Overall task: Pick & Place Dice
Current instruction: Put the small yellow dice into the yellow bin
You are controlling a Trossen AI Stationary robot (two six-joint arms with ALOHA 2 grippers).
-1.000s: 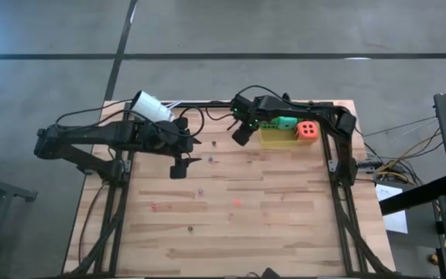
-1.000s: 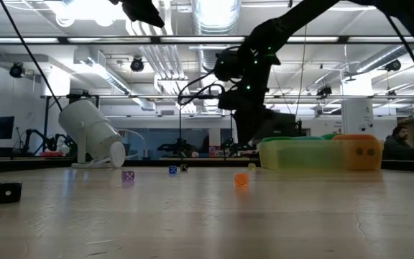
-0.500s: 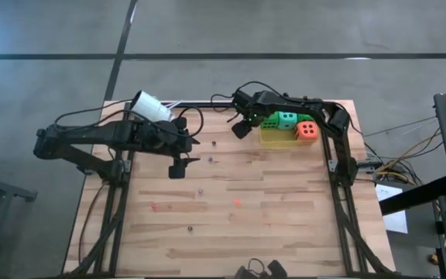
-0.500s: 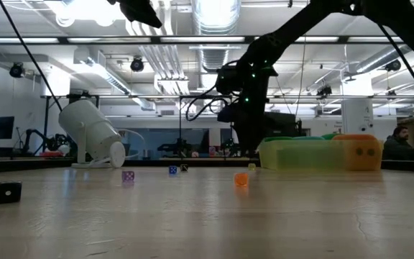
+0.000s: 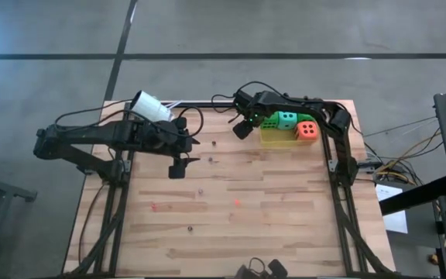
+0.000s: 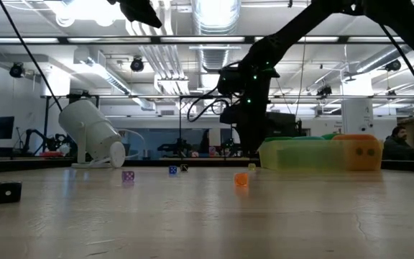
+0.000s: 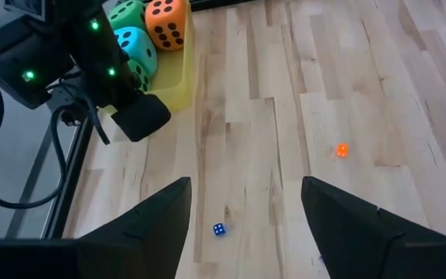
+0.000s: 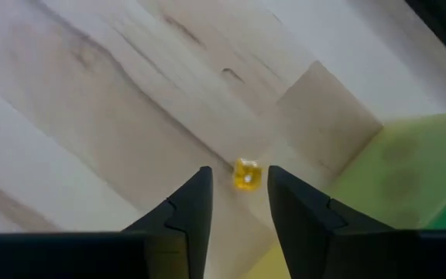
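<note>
Four big soft dice show in the high view inside a yellow tray (image 5: 273, 138) at the table's far right: two green dice (image 5: 270, 120), a teal die (image 5: 286, 118) and an orange-red die (image 5: 307, 131). The left wrist view shows a second green die (image 7: 138, 74) partly behind the right arm. My right gripper (image 5: 240, 130) hangs just left of the tray, its fingers a little apart (image 8: 238, 172) above a tiny yellow die (image 8: 246, 174) on the wood. My left gripper (image 5: 178, 169) is open (image 7: 246, 186) over the table's left middle.
A white lamp-like device stands tilted on its bracket at the far left edge. Several tiny dice are scattered on the wood, among them a blue one (image 7: 218, 229), an orange one (image 7: 341, 150) and a black one (image 6: 8, 191). A dark frame rail (image 5: 207, 103) runs along the far edge.
My right arm has drawn back slightly toward the table's far edge, uncovering the green and teal dice in the tray; it is still moving.
</note>
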